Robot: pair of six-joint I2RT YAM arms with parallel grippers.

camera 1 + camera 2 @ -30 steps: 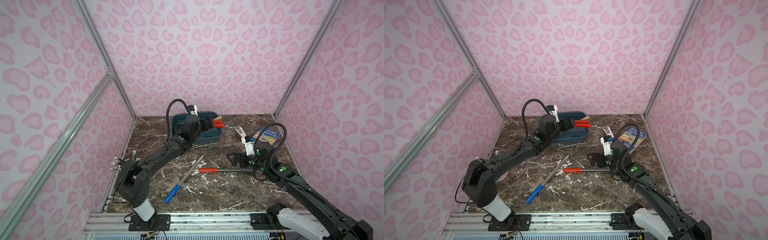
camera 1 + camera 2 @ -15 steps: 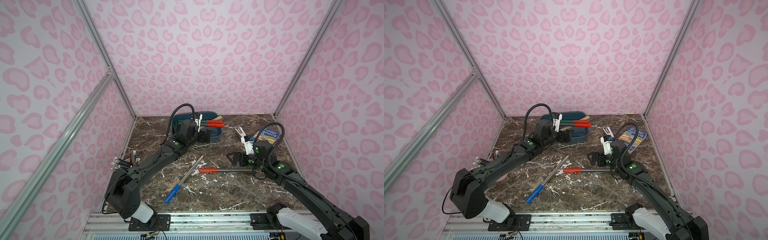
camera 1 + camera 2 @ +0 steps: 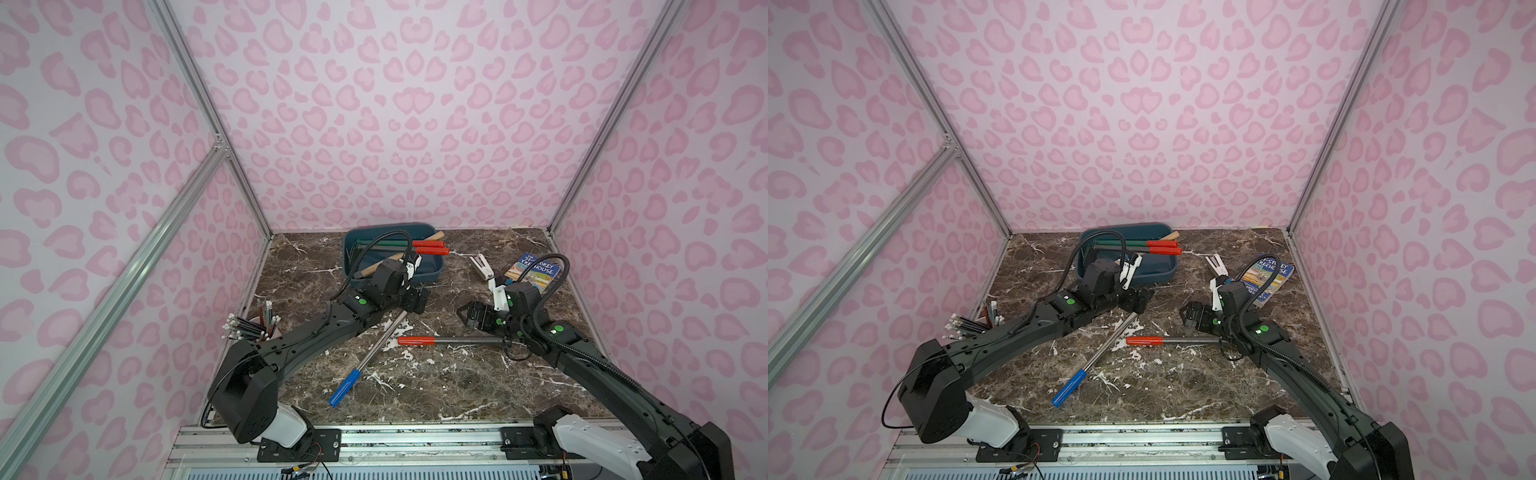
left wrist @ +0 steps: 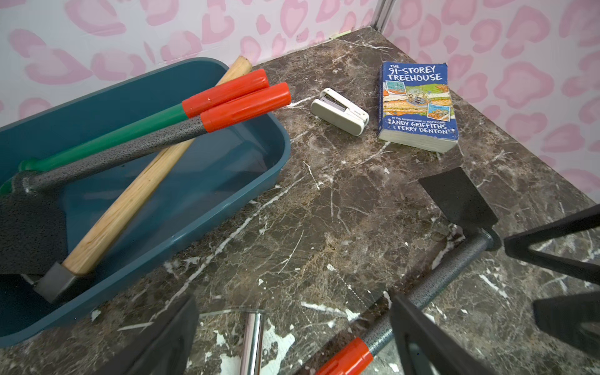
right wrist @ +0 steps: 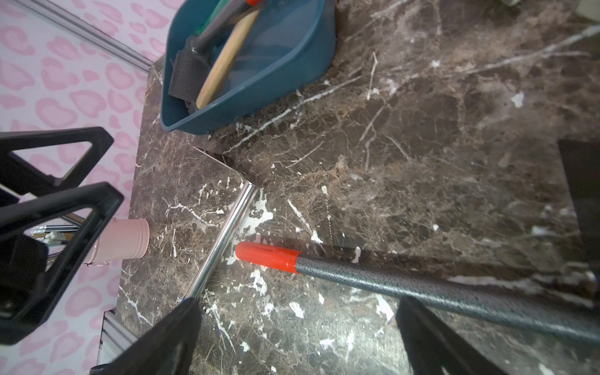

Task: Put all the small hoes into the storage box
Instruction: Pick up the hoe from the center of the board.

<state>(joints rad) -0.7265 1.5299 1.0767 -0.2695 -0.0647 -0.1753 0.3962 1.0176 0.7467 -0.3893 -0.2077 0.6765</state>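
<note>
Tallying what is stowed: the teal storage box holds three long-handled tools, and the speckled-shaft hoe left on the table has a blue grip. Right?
One slip: the hoe on the table has a red grip, as the right wrist view shows; the blue grip is on the chrome-shafted tool beside it. The storage box does hold three long-handled tools.

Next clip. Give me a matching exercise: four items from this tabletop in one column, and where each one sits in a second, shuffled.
1. wooden-handled hammer
2. paperback book
3. pink pencil cup
4. blue-gripped chrome tool

A. beside the white stapler
B. on the table, closest to its front edge
C. in the storage box
D. at the table's left edge

Pairs: 1-C, 2-A, 3-D, 4-B
</note>
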